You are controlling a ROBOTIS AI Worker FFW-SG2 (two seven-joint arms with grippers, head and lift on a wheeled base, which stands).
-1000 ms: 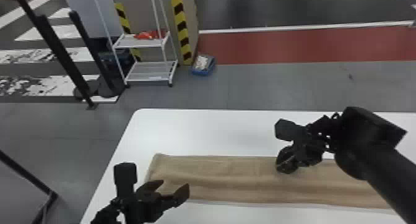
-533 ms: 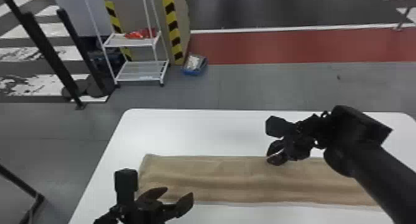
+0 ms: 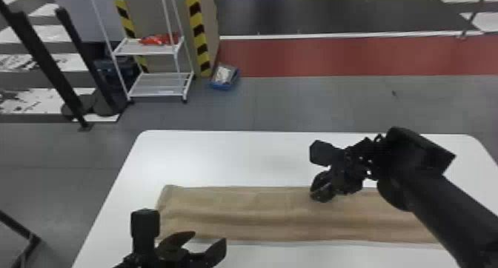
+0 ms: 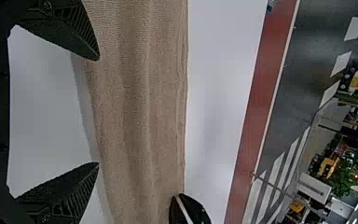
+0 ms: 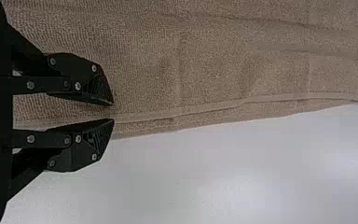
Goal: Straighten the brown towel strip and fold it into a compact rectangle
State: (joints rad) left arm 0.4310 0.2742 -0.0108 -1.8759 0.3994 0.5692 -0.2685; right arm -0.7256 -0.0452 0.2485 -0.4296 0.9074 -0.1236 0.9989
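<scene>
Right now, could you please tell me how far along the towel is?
The towel lies fairly straight along the table. The right end effector is at its far edge, fingers slightly apart; the left end effector is open by the near edge. Folding into a compact rectangle is left.

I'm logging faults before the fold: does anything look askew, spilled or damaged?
Only minor: along the long edge of the towel by the right hand, a lower layer peeks past the hem, so the layers look uneven. Shallow creases run lengthwise too. I see no spill or damage.
</scene>
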